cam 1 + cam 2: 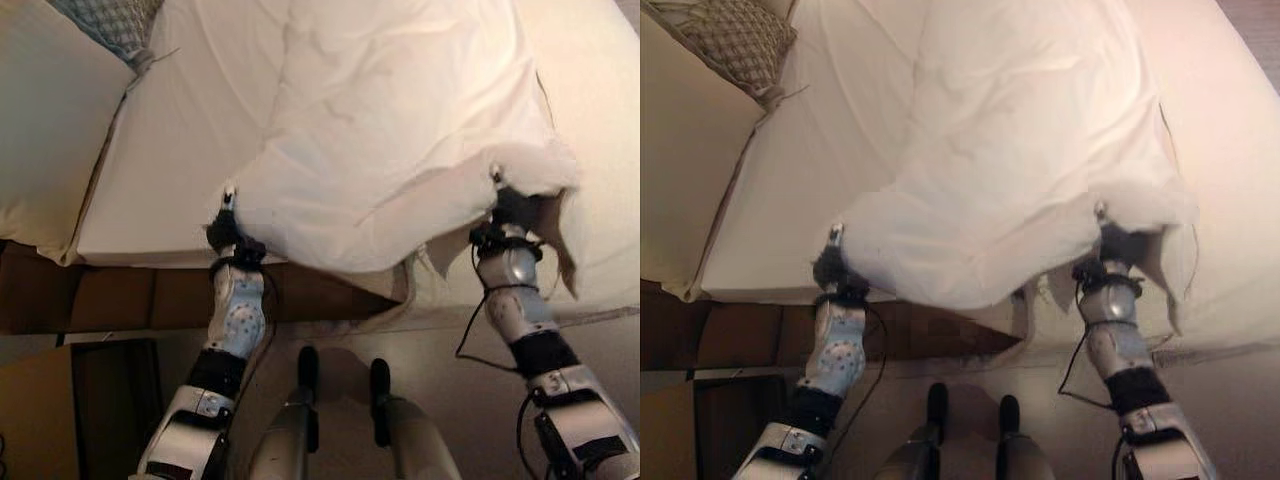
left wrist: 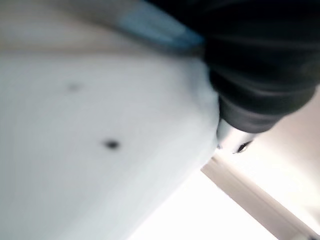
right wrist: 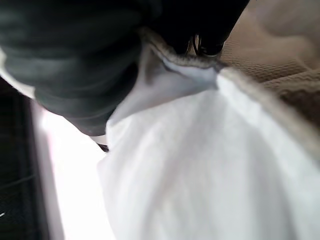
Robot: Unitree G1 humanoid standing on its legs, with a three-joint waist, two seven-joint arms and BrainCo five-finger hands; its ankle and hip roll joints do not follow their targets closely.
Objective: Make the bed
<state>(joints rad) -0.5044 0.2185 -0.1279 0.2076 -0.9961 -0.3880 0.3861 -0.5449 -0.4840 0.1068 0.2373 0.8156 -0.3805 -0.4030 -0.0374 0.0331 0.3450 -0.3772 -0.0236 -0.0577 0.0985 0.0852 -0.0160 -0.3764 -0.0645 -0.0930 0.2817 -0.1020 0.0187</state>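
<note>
Both hands, left hand (image 1: 224, 228) and right hand (image 1: 508, 210), clench the white duvet (image 1: 390, 150) edge above the mattress (image 1: 170, 150).

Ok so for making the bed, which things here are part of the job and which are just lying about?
Part of the job: white duvet, held up along its near edge by the left hand and right hand; mattress.
Lying about: patterned cushion; cream pillow.

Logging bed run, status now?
Both hands, left hand and right hand, gripping white sheet edge, lifted over mattress. Patterned pillow off at the corner, nothing blocking.
</note>
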